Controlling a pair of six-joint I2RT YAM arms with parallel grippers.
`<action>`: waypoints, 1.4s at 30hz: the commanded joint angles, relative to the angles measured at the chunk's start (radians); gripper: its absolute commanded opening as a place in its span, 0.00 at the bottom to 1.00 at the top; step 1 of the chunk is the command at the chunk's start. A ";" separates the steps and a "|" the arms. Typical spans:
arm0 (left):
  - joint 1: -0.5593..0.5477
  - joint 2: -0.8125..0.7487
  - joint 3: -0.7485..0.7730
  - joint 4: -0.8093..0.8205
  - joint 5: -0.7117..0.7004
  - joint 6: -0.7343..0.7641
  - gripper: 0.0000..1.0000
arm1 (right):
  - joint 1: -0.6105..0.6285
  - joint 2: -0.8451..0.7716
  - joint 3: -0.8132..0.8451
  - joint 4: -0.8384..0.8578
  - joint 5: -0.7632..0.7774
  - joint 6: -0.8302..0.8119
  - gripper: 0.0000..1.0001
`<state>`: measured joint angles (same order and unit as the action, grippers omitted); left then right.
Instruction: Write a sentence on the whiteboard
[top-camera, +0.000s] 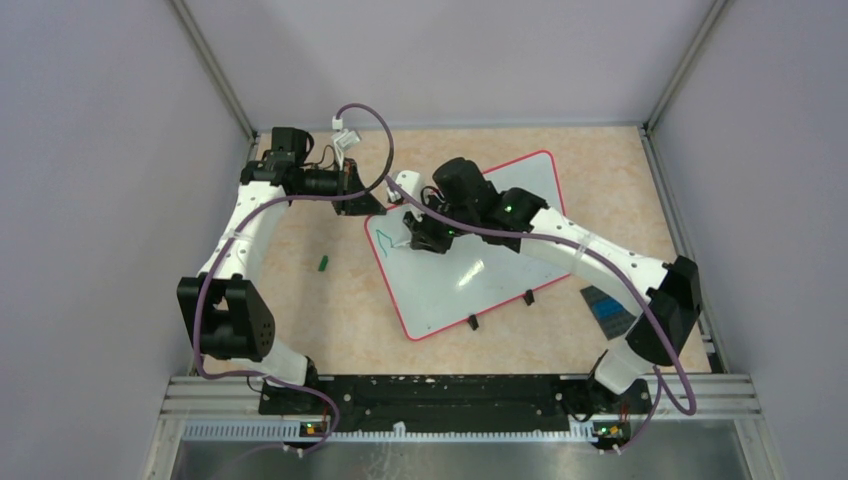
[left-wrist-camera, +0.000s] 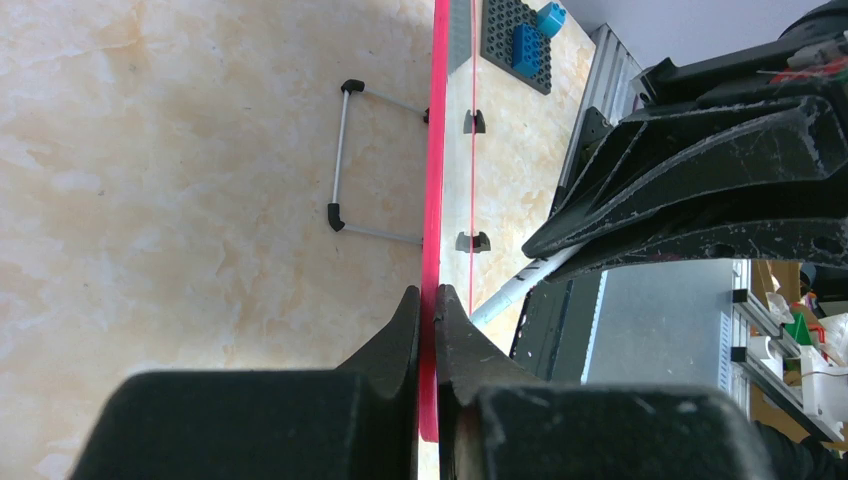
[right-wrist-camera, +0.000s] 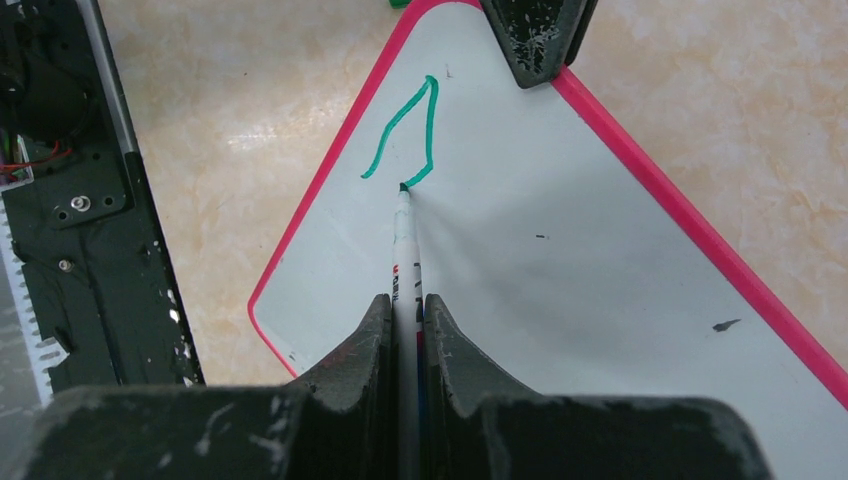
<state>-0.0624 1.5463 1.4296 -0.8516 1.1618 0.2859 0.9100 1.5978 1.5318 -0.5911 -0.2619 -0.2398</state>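
Note:
The whiteboard (top-camera: 470, 255), white with a thin red rim, lies tilted on the tan table. My left gripper (top-camera: 362, 197) is shut on the red rim (left-wrist-camera: 432, 180) at the board's far left corner; the board shows edge-on in the left wrist view. My right gripper (right-wrist-camera: 408, 300) is shut on a white marker (right-wrist-camera: 404, 240) whose green tip touches the whiteboard (right-wrist-camera: 560, 260) at the end of a green angular stroke (right-wrist-camera: 410, 130). From above, the right gripper (top-camera: 418, 240) hovers over the board's left part.
A small green cap (top-camera: 323, 263) lies on the table left of the board. A dark studded plate (top-camera: 607, 306) with blue bricks sits at the right. The board's wire stand (left-wrist-camera: 350, 160) shows under it. Black base rail (top-camera: 430, 395) runs along the near edge.

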 joint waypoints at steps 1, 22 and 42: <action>-0.013 -0.030 -0.015 -0.004 0.019 -0.017 0.00 | 0.025 -0.019 -0.010 0.015 0.003 0.002 0.00; -0.013 -0.027 -0.017 -0.003 0.016 -0.016 0.00 | 0.047 -0.044 0.047 -0.016 -0.057 -0.022 0.00; -0.013 -0.032 -0.023 0.006 0.015 -0.020 0.00 | -0.029 -0.033 0.087 -0.007 -0.037 -0.021 0.00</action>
<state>-0.0624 1.5406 1.4227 -0.8444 1.1637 0.2802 0.8764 1.5600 1.5475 -0.6266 -0.2966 -0.2584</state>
